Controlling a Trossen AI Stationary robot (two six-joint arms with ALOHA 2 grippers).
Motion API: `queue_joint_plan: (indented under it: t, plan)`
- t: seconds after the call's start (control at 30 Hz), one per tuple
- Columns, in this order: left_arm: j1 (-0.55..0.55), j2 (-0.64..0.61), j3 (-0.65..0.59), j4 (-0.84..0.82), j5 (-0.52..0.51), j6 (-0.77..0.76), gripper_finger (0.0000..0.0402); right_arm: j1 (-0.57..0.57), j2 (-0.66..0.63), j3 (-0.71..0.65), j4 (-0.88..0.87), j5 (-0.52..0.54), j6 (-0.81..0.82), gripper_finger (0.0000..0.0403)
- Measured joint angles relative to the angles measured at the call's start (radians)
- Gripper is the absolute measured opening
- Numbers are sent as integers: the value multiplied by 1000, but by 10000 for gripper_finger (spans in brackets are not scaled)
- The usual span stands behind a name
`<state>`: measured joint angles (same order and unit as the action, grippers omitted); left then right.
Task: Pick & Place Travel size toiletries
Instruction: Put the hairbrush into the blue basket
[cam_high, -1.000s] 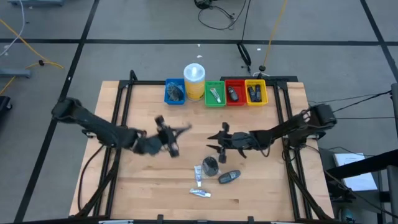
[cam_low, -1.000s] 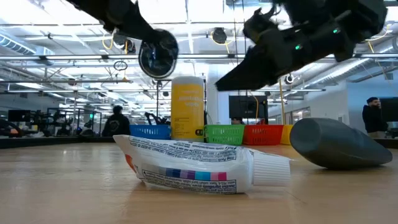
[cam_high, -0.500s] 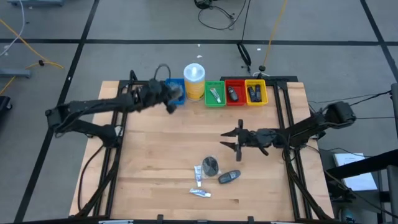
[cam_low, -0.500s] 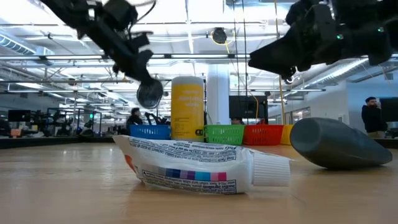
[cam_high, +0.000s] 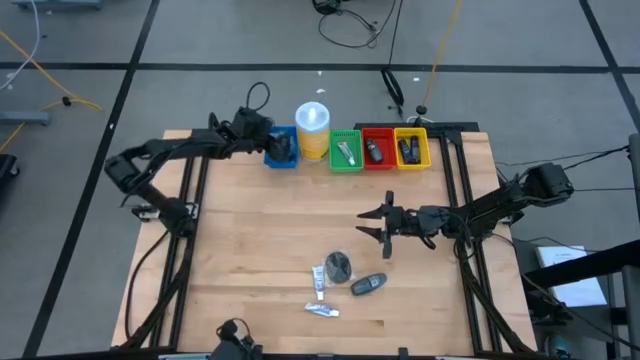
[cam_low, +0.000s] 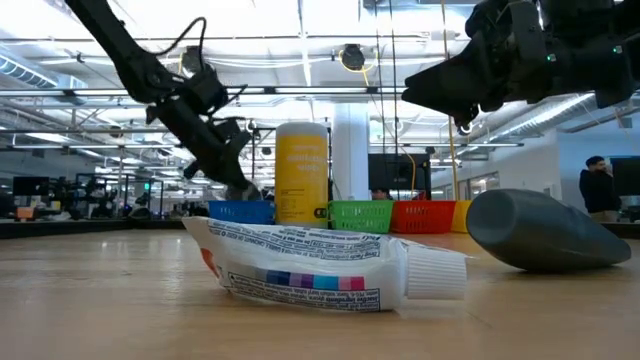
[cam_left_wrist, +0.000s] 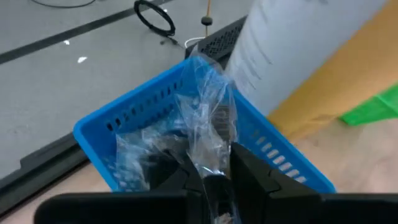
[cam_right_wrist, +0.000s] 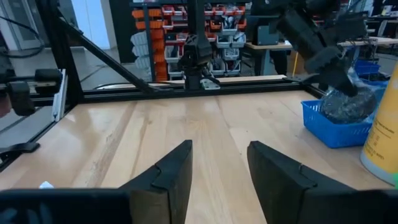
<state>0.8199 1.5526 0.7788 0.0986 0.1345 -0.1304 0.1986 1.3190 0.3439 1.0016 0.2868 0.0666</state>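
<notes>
Left tool (cam_left_wrist: 211, 177) pinches a wrapped disc (cam_left_wrist: 208, 124) over the blue bin (cam_left_wrist: 149, 118) — right tool (cam_right_wrist: 217, 165) is part open.

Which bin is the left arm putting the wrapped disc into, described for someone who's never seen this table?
Look along the far edge of the wooden table for the row of small bins. The blue bin is at the left end, beside the yellow cylinder, with the left gripper over it. It is the only blue one.

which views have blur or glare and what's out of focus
Low view: ceiling strip lights glare; the toothpaste tube is sharp, the bins behind soft. Left wrist view: the yellow cylinder is blurred, as is the left gripper pinching clear wrap. High view: even light.
</notes>
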Motion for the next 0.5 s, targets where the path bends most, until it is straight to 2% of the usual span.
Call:
queue_joint_plan:
  t: [0.17, 0.5]
  plan:
    - [11, 49, 0, 56, 5, 4, 67, 0, 0, 0, -3, 0, 0, 142]
    - [55, -15, 0, 55, 5, -19, 209, 0, 0, 0, -10, 0, -3, 142]
